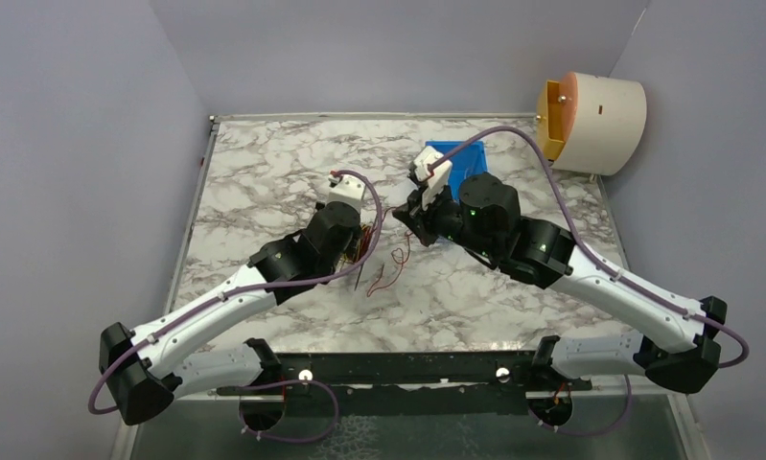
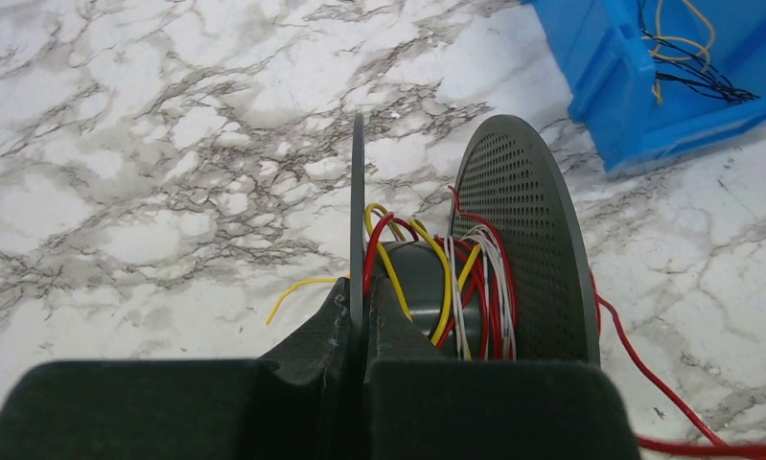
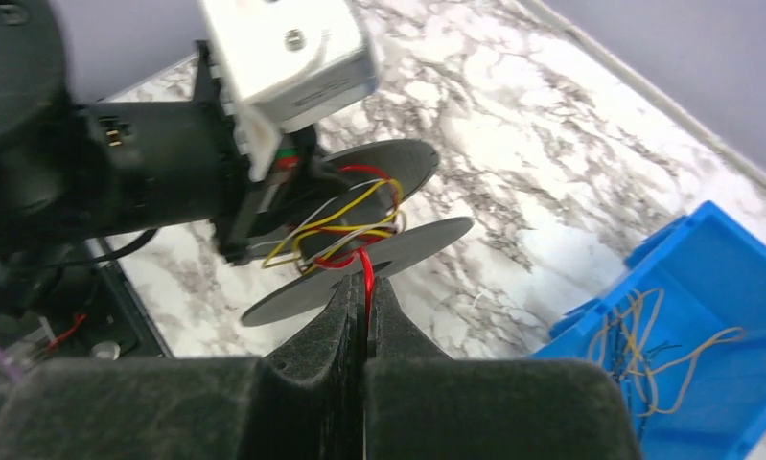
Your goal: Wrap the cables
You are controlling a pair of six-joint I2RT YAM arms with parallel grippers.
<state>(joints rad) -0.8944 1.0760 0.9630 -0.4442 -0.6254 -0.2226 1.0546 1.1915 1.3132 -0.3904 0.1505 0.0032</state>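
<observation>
A black spool [image 2: 518, 220] with a grey core carries wound red, yellow and white cables [image 2: 455, 278]. My left gripper [image 2: 358, 295] is shut on the thin edge of the spool's left flange [image 2: 357, 192]. One red cable [image 3: 365, 270] runs from the spool straight into my right gripper [image 3: 364, 289], which is shut on it just beside the spool [image 3: 379, 254]. In the top view both grippers meet mid-table, the left [image 1: 358, 244] and the right [image 1: 409, 216], with loose red cable [image 1: 388, 273] looping on the marble below them. A short yellow end [image 2: 297, 287] sticks out left of the flange.
A blue bin [image 1: 460, 158] holding more thin wires [image 3: 666, 350] sits just behind my right gripper. A cream and orange drum [image 1: 594, 120] stands off the table's far right corner. Grey walls enclose the marble table [image 1: 264, 182].
</observation>
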